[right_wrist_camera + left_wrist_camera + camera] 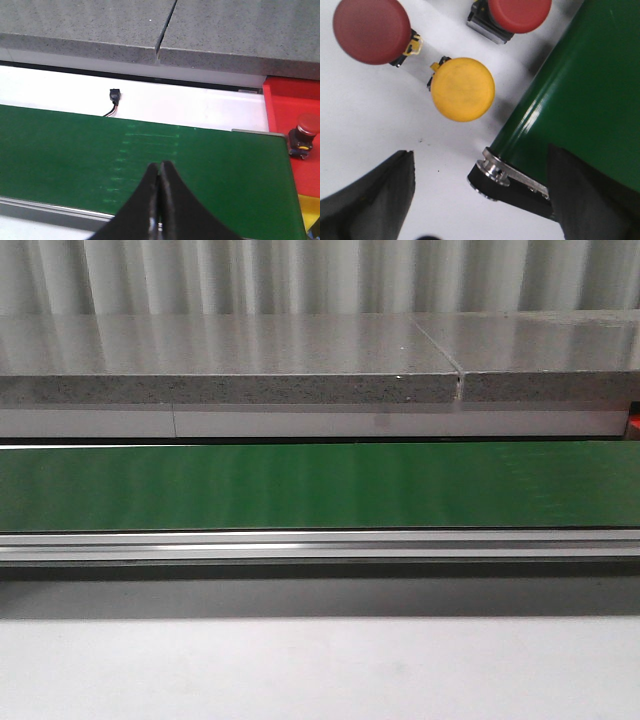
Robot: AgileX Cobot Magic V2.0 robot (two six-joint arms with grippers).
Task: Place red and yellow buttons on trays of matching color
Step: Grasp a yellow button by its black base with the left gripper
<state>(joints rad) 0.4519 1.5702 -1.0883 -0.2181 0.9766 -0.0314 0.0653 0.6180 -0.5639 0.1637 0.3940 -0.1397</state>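
Note:
In the left wrist view a yellow button (462,89) lies on the white surface, with one red button (371,30) and another red button (519,13) close by. My left gripper (480,160) hangs open just short of them, nothing between its fingers. In the right wrist view my right gripper (161,167) is shut and empty over the green belt (150,155). A red tray (290,100) sits past the belt's end and carries a red button (304,132). A sliver of yellow tray (310,212) shows beside it. The front view shows no gripper or button, only a sliver of the red tray.
The green belt (320,485) runs across the front view, with a grey stone slab (300,360) behind and white tabletop (320,670) in front. The belt's end roller (492,170) lies close to my left fingers. A small black connector (115,95) with its wire lies behind the belt.

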